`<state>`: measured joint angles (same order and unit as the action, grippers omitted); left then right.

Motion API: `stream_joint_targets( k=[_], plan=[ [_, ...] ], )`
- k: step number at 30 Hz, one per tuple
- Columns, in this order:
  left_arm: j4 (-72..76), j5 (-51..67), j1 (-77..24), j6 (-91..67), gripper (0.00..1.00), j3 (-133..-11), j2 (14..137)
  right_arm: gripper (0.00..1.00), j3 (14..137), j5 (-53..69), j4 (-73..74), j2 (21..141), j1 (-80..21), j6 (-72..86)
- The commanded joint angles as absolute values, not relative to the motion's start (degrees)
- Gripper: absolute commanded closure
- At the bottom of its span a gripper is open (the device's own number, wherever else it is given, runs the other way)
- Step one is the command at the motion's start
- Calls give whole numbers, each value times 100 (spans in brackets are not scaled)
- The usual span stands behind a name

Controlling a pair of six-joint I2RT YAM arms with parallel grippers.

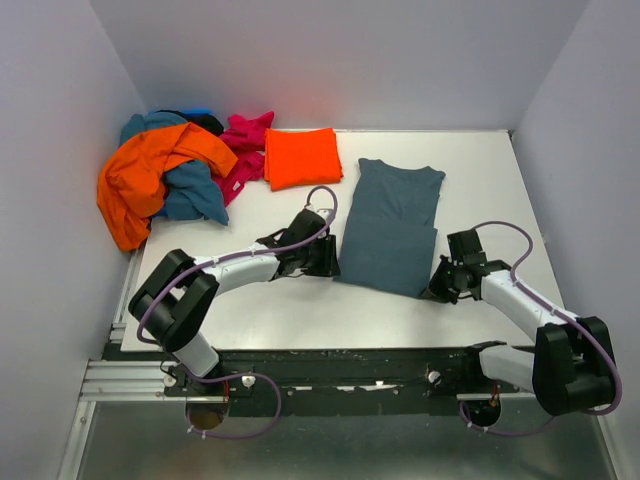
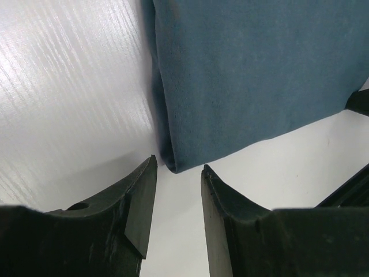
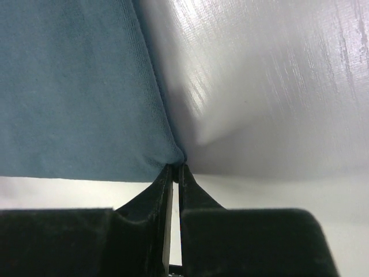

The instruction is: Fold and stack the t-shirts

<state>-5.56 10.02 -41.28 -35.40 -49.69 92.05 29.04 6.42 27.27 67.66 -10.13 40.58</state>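
Note:
A slate blue-grey t-shirt [image 1: 392, 225] lies flat mid-table, folded lengthwise, its collar end far. My left gripper [image 1: 330, 258] is open at its near-left corner; in the left wrist view the gripper [image 2: 179, 163] has that corner of the shirt [image 2: 253, 75] just ahead of its tips, not held. My right gripper [image 1: 437, 290] is at the near-right corner; in the right wrist view the gripper [image 3: 177, 167] is shut with the corner of the shirt [image 3: 75, 86] pinched at its tips. A folded orange-red t-shirt [image 1: 300, 157] lies at the back.
A loose pile sits at the back left against the wall: an orange shirt [image 1: 150, 175], a teal-blue shirt [image 1: 195, 190] and a magenta shirt [image 1: 245, 140]. The white table [image 1: 480, 170] has walls on three sides. The rail with the arm bases runs along the near edge.

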Motion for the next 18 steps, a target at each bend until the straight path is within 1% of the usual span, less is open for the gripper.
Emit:
stream_joint_targets(
  k=[1,2,3,11,12,13,17,18],
  plan=[
    [-431,1213,-4131,-3516,53,-4948,9324,87,2804,527,2628,6899,-1011,3990],
    [-431,1213,-4131,-3516,53,-4974,9403,91,2804,571,2611,6882,-1011,3973],
    [-439,1195,-4140,-3516,53,-5001,9500,91,2804,615,2593,6847,-1002,3920],
    [-431,941,-4131,-3516,53,-5124,9949,91,2804,694,2575,6759,-1011,3885],
    [-413,949,-4131,-3524,55,-5150,9993,92,2795,703,2575,6767,-1011,3876],
    [-378,1001,-4140,-3542,59,-5185,10054,99,2795,712,2558,6759,-1011,3876],
    [-325,1195,-4157,-3621,83,-5238,10108,99,2839,686,2697,6627,-1011,3867],
    [-369,1187,-4183,-3612,87,-5247,10081,99,2874,677,2742,6566,-1011,3867]
  ],
)
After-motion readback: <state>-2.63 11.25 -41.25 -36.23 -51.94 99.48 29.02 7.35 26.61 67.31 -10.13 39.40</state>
